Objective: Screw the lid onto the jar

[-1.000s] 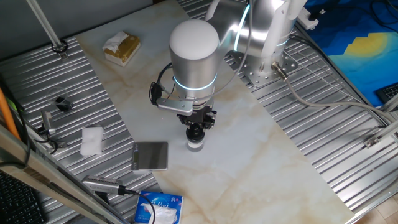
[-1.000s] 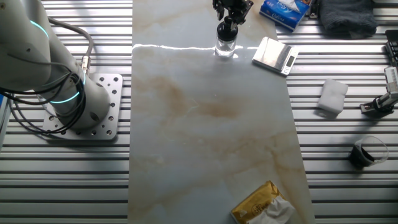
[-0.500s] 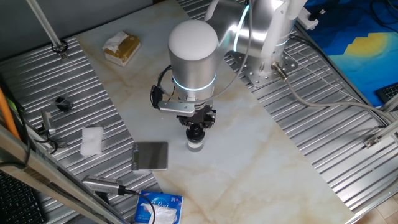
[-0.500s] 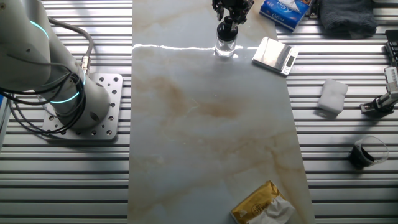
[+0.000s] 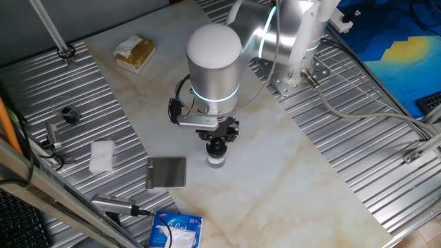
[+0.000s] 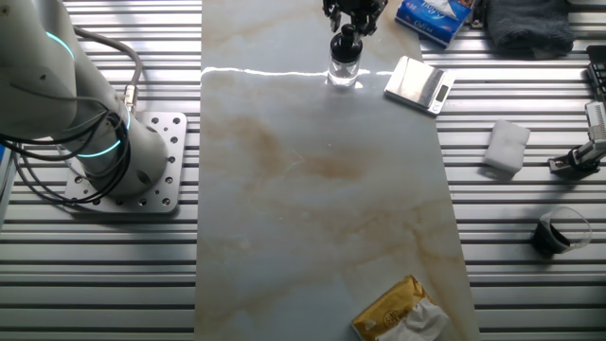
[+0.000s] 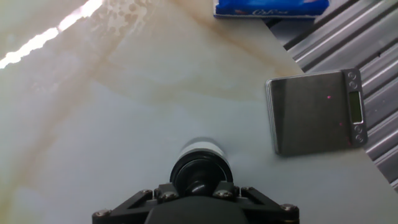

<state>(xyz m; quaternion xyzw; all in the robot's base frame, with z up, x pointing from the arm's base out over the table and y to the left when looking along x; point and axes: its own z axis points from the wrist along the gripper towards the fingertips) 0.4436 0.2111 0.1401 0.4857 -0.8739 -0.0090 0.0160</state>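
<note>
The hand (image 5: 218,140) points straight down over the jar (image 5: 217,160), its fingers closed around the black lid (image 7: 201,176), which sits on top of the jar. The jar stands upright on the marble tabletop (image 6: 322,189), just beside the grey scale (image 7: 314,111) and apart from it.

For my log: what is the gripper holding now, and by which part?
The gripper appears to hold the lid by the knob on its top, on the jar.

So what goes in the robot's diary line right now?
tool: shut on lid | lid: atop jar | jar: upright beside scale
</note>
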